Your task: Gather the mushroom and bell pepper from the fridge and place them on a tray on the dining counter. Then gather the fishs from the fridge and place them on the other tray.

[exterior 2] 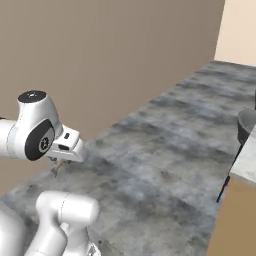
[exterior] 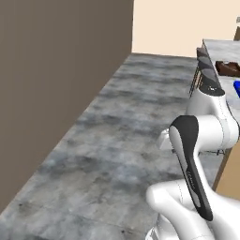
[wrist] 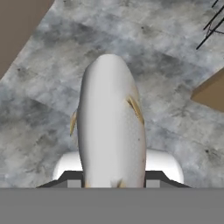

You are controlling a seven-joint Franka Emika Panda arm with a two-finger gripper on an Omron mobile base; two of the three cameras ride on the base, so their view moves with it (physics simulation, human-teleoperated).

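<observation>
A silvery-grey fish (wrist: 111, 131) with small tan fins stretches away from the hand over the floor. My gripper (wrist: 113, 178) is shut on its near end, the jaws pressing both of its sides. From the right base camera, the gripper (exterior 2: 57, 161) hangs low under the white wrist, above the floor. The dining counter (exterior: 221, 49) lies at the far right. On it rest the dark brown wooden tray (exterior: 228, 68) and a corner of the bright blue tray (exterior: 236, 87). The mushroom, bell pepper and fridge are out of view.
A long brown wall (exterior: 56, 75) runs along the left of the grey marbled floor (exterior: 126, 122). Dark stools (exterior: 207, 70) line the counter's side, one stool (exterior 2: 246, 126) at the counter's tan side (exterior 2: 235, 220). Open floor lies ahead.
</observation>
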